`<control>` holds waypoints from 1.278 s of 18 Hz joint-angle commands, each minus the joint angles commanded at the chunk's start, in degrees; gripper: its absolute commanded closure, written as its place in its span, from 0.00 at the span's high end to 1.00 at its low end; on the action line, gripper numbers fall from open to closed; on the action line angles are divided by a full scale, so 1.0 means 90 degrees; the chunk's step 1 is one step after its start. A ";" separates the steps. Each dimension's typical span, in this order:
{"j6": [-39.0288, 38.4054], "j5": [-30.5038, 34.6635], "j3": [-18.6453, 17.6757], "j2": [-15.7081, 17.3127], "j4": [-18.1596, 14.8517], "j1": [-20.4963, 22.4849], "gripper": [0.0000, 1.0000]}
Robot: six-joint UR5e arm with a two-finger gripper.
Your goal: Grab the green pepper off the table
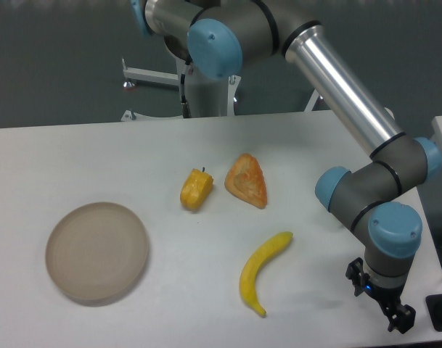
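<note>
No green pepper shows in this view; it is hidden or out of frame. My gripper (381,299) hangs from the blue-capped wrist at the front right of the white table (133,152), pointing down well above the tabletop. Only its black body and finger parts show. The jaws are open, and nothing is held.
A yellow-orange pepper (196,188) with a dark stem lies mid-table, and an orange-brown bread-like wedge (247,181) lies right of it. A yellow banana (261,272) lies in front. A round beige plate (97,251) sits at the front left. The arm's silver link (340,80) crosses the back right.
</note>
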 joint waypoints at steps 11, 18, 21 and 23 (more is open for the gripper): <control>-0.0049 -0.0088 -0.0312 0.0332 -0.0058 0.0010 1.00; -0.0254 -0.0146 -0.0936 0.0917 -0.0439 0.0098 1.00; -0.0303 -0.0361 -0.1375 0.1317 -0.0673 0.0253 1.00; -0.0303 -0.0381 -0.1804 0.1658 -0.0907 0.0419 1.00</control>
